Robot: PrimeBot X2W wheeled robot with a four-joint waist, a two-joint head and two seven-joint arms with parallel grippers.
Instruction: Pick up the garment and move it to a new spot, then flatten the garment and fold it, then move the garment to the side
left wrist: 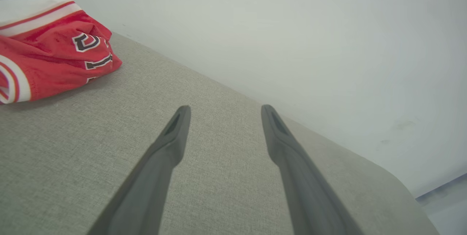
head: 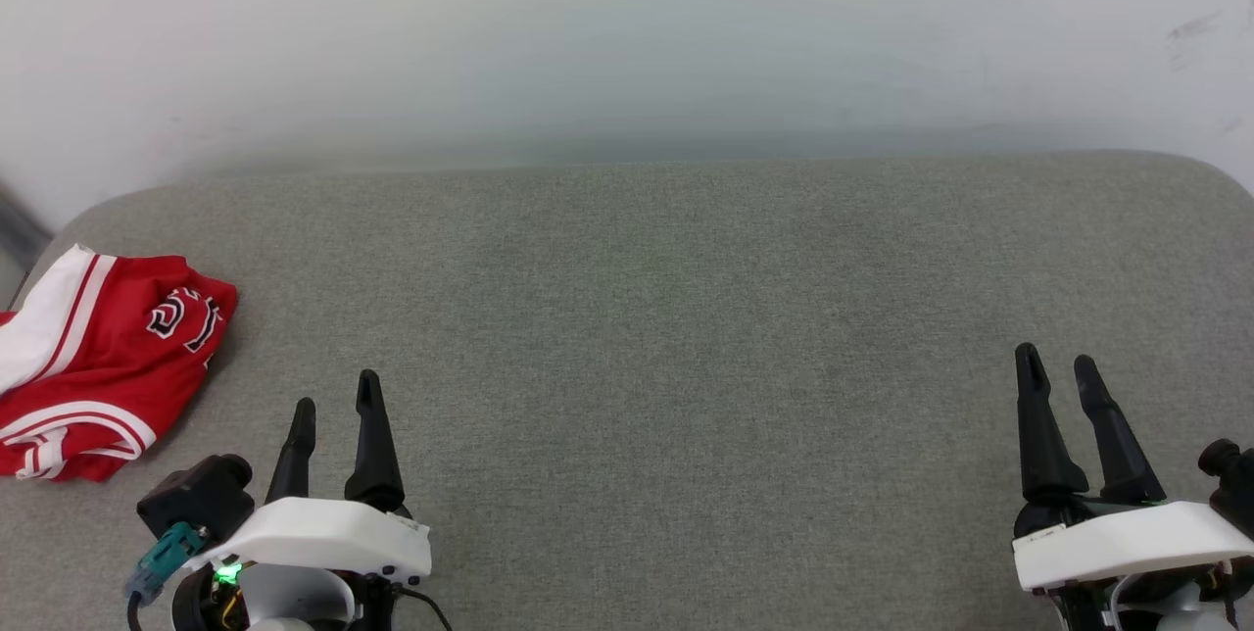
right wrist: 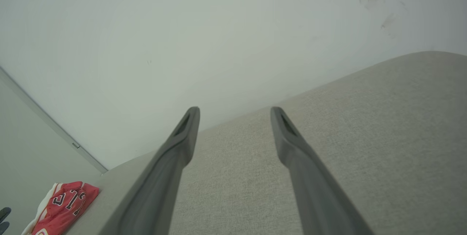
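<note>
Garment [head: 98, 357] partly off-frame, L edge

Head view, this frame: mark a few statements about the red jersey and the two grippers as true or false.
1. The red short-sleeved jersey T-shirt with white trim lies bunched at the left edge of the grey fabric-covered surface. True.
2. The left gripper is holding the jersey. False: its fingers are open and empty, and stand apart from the jersey, to its right.
3. The right gripper is open over bare grey fabric. True.
4. The jersey is spread flat in the middle of the surface. False: it is a compact bundle at the left side.
</note>
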